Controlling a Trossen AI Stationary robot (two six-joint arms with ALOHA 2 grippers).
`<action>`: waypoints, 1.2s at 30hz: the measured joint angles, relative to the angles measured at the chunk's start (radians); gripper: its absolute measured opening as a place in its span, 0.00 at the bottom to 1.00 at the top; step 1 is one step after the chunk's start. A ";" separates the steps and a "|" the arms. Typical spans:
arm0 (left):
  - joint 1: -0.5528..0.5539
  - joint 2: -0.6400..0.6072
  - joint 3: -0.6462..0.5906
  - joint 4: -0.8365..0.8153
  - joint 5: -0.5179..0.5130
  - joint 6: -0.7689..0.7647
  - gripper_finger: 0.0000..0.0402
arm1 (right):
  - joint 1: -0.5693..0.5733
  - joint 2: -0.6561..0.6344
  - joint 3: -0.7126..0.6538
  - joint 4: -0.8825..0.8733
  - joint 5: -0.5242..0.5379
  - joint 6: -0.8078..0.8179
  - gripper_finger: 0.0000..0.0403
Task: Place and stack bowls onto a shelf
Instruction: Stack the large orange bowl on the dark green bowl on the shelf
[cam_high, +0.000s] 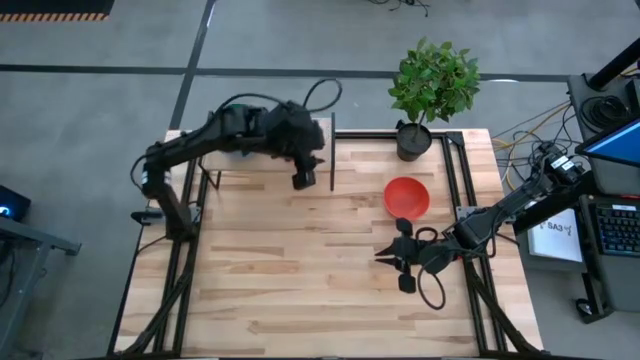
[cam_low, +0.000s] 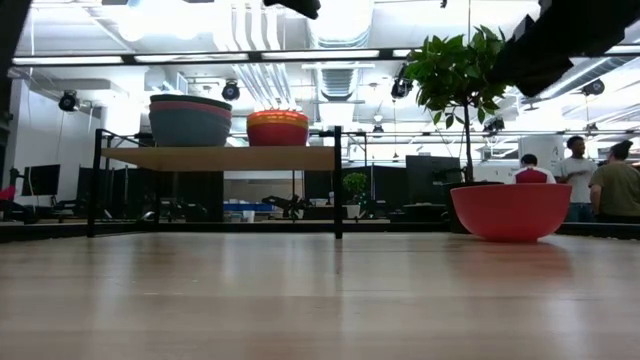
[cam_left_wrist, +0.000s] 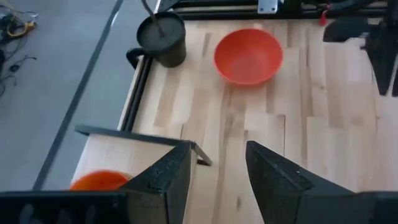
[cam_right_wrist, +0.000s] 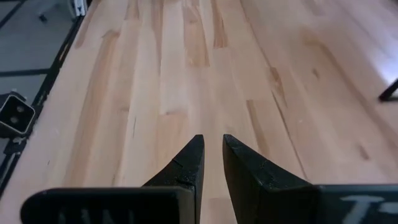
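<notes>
I see one red bowl (cam_high: 406, 196) sitting alone on the counter (cam_high: 300, 280). It is near the black plant pot (cam_high: 413, 140), on the right side. The other bowls are already up on the shelf (cam_low: 215, 158). From the low view I count two stacks there. One stack of big bowls (cam_low: 190, 120) is at one end. A stack of small bowls (cam_low: 277, 127) is beside it, with an orange one showing.

My left hand (cam_high: 304, 172) is up by the far end of the shelf, above the small stack. Its fingers are apart and hold nothing. From its wrist view I look past them to the red bowl across the counter.

My right hand (cam_high: 400, 256) is low over the counter, just in front of the red bowl. It points away from the bowl, at bare wood. Its fingers are a little apart, with only a thin gap, and nothing is between them.

I think this is the last bowl to go. It is a big one, so I think it belongs on the big stack. Next, one hand must reach the red bowl, open wide and pinch its rim. My right hand is closer, but it would have to turn around first.
</notes>
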 joint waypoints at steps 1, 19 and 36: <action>-0.017 -0.025 -0.040 0.017 -0.016 -0.007 0.34 | 0.001 0.002 -0.004 0.000 0.000 0.018 0.12; -0.332 -0.607 -1.024 0.920 -0.266 -0.086 0.33 | -0.007 0.037 0.070 0.070 0.126 0.029 0.12; -0.346 -0.857 -1.360 1.030 -0.671 -0.119 0.33 | -0.363 0.095 0.412 -0.851 -0.119 0.637 0.34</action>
